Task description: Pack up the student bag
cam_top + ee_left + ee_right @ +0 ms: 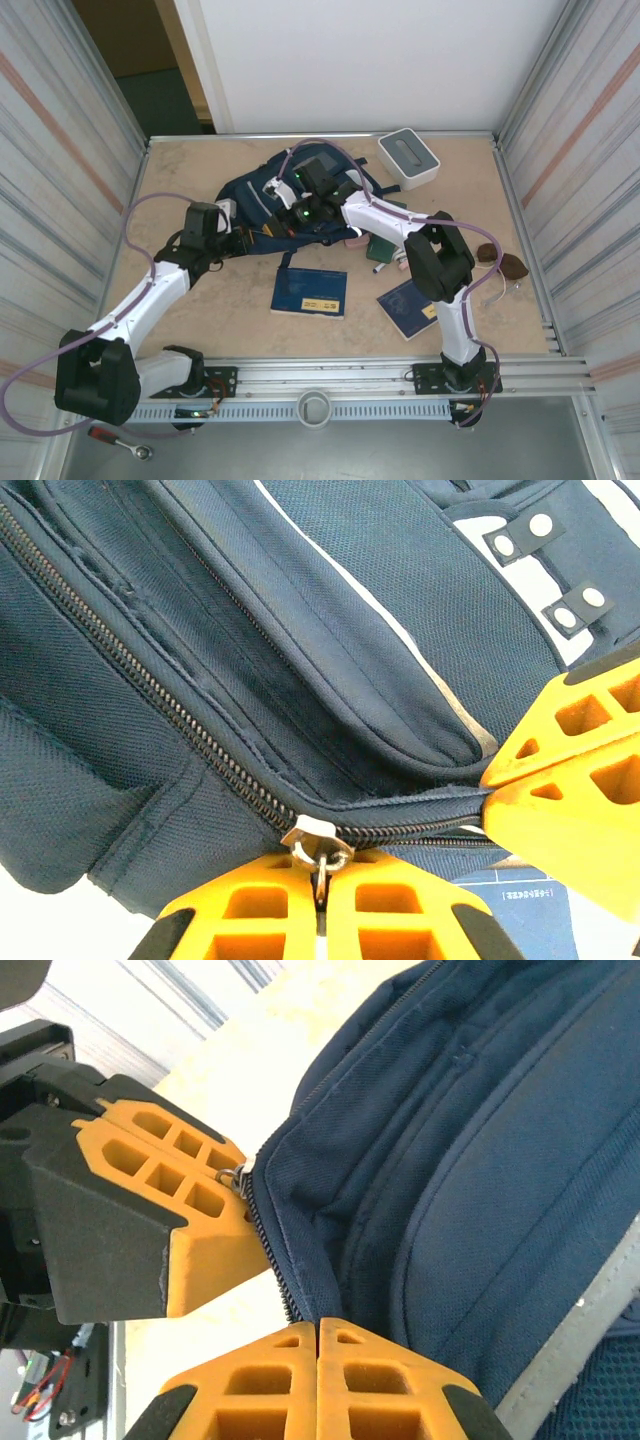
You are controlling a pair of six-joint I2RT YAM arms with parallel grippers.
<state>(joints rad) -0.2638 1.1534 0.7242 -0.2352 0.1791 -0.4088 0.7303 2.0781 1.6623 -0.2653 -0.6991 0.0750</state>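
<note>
The student bag (250,190) lies at the back middle of the table, navy with white patches (530,575) and a thin reflective stripe. My left gripper (258,235) (322,892) is shut on the metal zipper pull (318,848) at the bag's near edge. My right gripper (290,222) (318,1328) is shut on the bag's fabric edge (300,1260) beside the zipper, a short way along from the pull. In the left wrist view the right fingers (580,790) pinch the zipper band. The left fingers (170,1190) and pull (233,1175) show in the right wrist view.
A white box (408,158) stands at the back right. Two flat navy booklets (310,292) (410,308) lie in front of the bag. Brown sunglasses (505,262) lie by the right curtain. Striped curtains close in both sides.
</note>
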